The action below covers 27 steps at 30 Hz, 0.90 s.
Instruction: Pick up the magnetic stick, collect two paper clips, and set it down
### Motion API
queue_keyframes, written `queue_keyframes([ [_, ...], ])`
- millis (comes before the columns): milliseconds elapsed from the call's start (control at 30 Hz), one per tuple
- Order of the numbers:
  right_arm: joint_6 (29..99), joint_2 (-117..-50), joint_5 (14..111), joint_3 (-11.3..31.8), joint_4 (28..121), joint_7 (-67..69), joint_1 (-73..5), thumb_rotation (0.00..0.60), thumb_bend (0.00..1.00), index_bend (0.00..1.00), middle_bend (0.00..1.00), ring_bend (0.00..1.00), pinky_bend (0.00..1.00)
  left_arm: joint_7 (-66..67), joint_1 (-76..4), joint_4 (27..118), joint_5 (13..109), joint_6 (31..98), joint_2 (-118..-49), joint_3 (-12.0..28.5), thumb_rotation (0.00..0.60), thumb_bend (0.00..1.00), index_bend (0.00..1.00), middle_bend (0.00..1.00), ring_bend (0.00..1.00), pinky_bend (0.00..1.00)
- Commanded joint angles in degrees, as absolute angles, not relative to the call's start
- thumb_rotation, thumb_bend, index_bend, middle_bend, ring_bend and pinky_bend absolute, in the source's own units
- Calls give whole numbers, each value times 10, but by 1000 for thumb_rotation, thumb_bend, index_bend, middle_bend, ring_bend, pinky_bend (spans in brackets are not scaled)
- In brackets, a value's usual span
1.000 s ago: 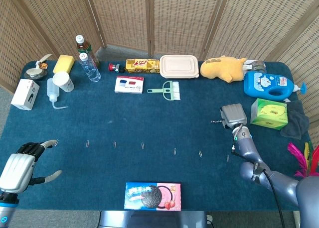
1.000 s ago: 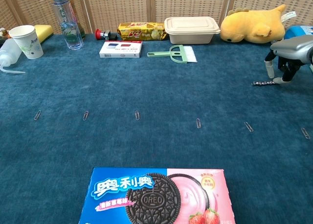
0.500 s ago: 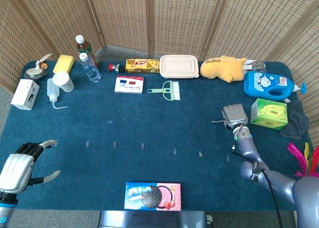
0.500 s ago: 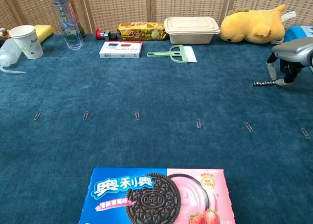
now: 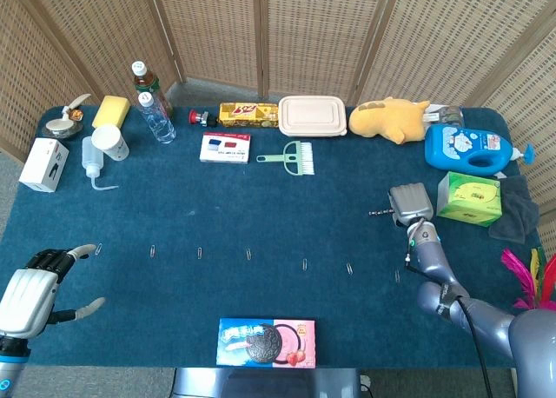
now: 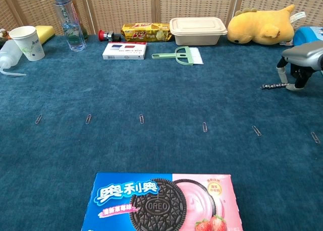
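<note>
Stick [image 6: 272, 84], thin, dark, beaded, lies at right hand's [image 6: 303, 59] fingertips.

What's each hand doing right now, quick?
Left hand: open, holding nothing.
Right hand: fingertips at the magnetic stick; a firm grip cannot be told.

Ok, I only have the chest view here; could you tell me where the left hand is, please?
Observer: The left hand is at the near left corner of the table, fingers apart, holding nothing.
Operator: Thanks. I count six clips; are there more?
Observer: Yes, a seventh clip lies just beyond that hand.
Operator: And what sits right of the right hand?
Observer: A green box stands beside the right hand.
</note>
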<state>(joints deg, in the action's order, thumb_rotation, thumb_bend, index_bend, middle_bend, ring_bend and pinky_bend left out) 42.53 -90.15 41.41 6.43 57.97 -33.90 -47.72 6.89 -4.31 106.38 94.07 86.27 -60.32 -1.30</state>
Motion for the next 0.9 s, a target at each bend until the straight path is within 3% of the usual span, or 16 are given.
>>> queue_keyframes([
  [33, 424, -904, 412, 65, 579, -343, -479, 600, 398, 506, 885, 954, 1000, 67, -42, 1063, 940, 864, -603, -13, 441, 203, 220, 328, 305, 237],
  [900, 427, -911, 360, 73, 585, -392, -492, 600, 400, 621, 885, 954, 1000, 57, -40, 1052, 937, 864, -605, -14, 443, 202, 215, 328, 304, 237],
])
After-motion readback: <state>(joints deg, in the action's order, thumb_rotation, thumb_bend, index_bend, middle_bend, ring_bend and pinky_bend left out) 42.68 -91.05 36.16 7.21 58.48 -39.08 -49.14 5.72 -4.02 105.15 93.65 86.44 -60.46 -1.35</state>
